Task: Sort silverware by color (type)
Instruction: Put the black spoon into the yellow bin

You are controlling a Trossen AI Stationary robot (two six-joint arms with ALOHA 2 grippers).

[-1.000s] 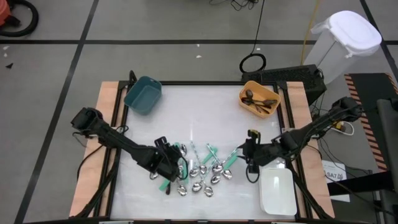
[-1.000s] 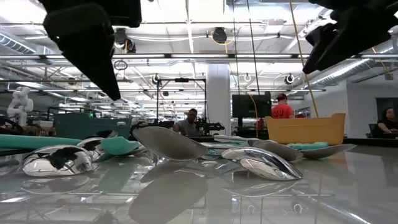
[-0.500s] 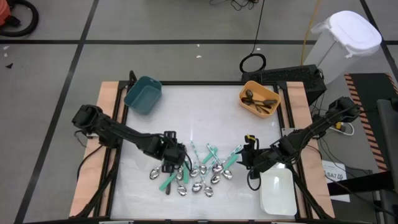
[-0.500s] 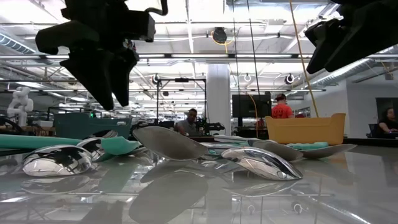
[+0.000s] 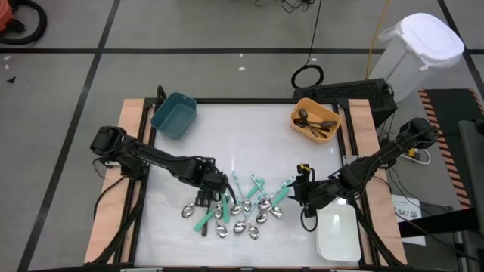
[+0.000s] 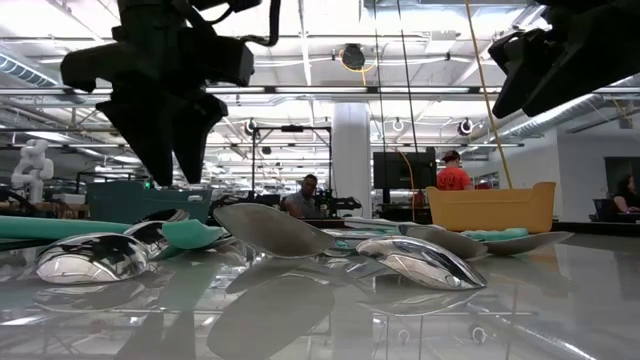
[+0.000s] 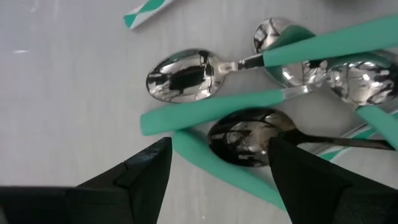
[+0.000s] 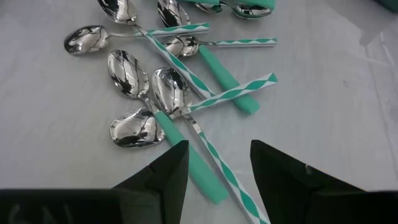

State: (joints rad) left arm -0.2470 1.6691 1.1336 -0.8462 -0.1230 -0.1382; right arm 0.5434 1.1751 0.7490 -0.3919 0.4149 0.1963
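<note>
The left gripper [image 5: 214,187] has swung in over the left side of the silverware [image 5: 242,204] heap, jaws apart and empty, ready to pick. Right gripper [image 5: 300,190] waits open just right of the heap: shiny bowls, teal handles, some striped, tangled mid-table

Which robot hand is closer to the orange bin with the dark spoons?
Right. The right gripper hovers just below the orange bin; the left gripper is across the spoon pile.
</note>
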